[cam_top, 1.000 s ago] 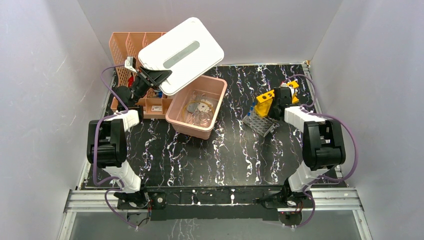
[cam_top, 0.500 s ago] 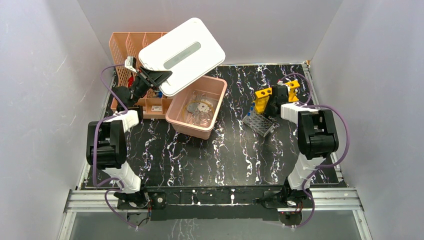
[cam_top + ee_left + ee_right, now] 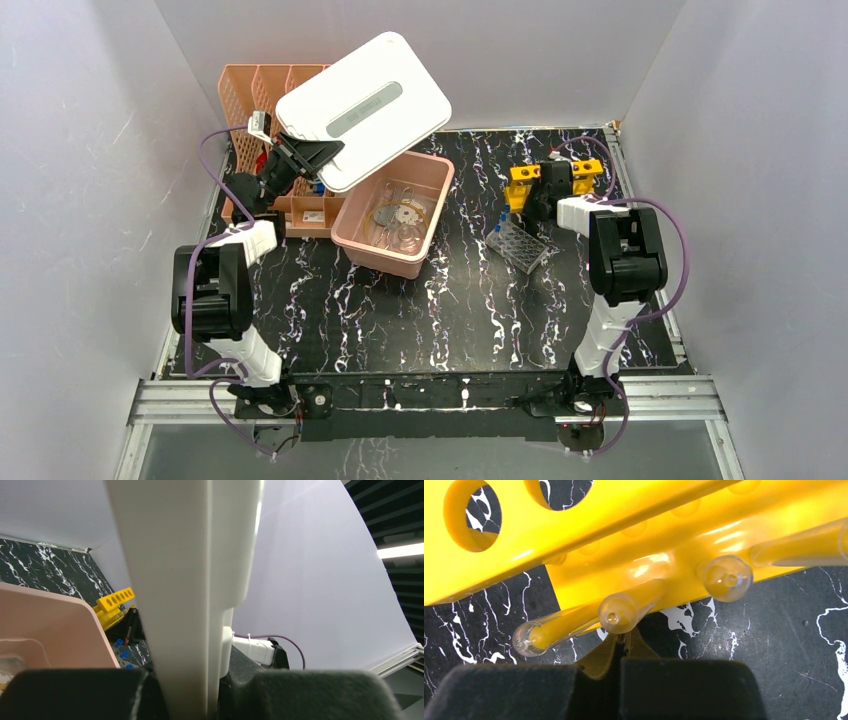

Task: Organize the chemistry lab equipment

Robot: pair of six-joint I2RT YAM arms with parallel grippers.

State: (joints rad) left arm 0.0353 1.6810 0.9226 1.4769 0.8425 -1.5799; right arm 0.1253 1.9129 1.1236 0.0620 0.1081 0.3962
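Top external | right end effector (image 3: 548, 182) pushes yellow rack (image 3: 521, 178), lengthwise left-right | left end effector (image 3: 318, 156) clamps lid (image 3: 362, 105)

yellow rack (image 3: 589, 530) cropped, tub items (image 3: 402, 222) too sm.

On desk (image 3: 450, 320), left of centre: tub (image 3: 385, 258), lid (image 3: 362, 108) above its far-left rim, file holder (image 3: 250, 95) behind. Right: flat tube rack (image 3: 522, 245), raised rack (image 3: 521, 184) just behind.

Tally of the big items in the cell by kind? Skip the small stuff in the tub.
tube racks: 2, yellow rack and clear rack
pink tub: 1
white lid: 1
peach file holder: 1
total: 5
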